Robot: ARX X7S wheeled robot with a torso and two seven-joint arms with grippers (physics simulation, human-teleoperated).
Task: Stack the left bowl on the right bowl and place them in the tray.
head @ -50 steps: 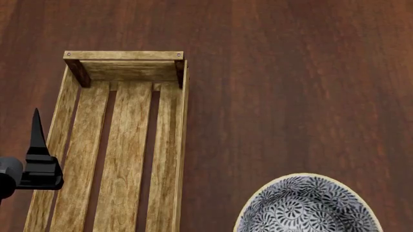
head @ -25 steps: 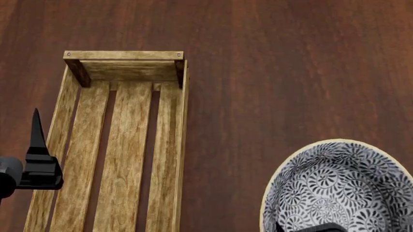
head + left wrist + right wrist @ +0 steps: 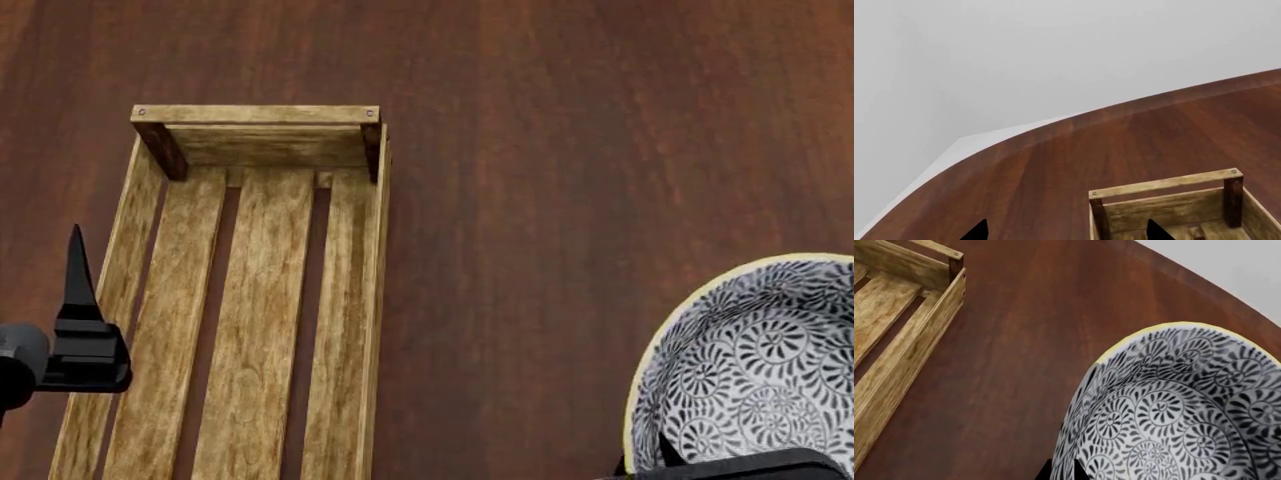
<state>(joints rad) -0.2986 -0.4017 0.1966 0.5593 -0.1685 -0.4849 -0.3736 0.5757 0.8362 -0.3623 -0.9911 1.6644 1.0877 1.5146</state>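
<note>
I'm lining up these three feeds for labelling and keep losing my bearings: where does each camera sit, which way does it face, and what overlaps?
Head view: on the robot's head, looking down on the table; shows the tray, the bowl, the left gripper and a dark part of the right arm.
Left wrist view: near the left gripper, facing over the tray's end wall to the table edge; only fingertips show.
Right wrist view: near the right gripper, facing the bowl with the tray beside it.
All three share the tray.
</note>
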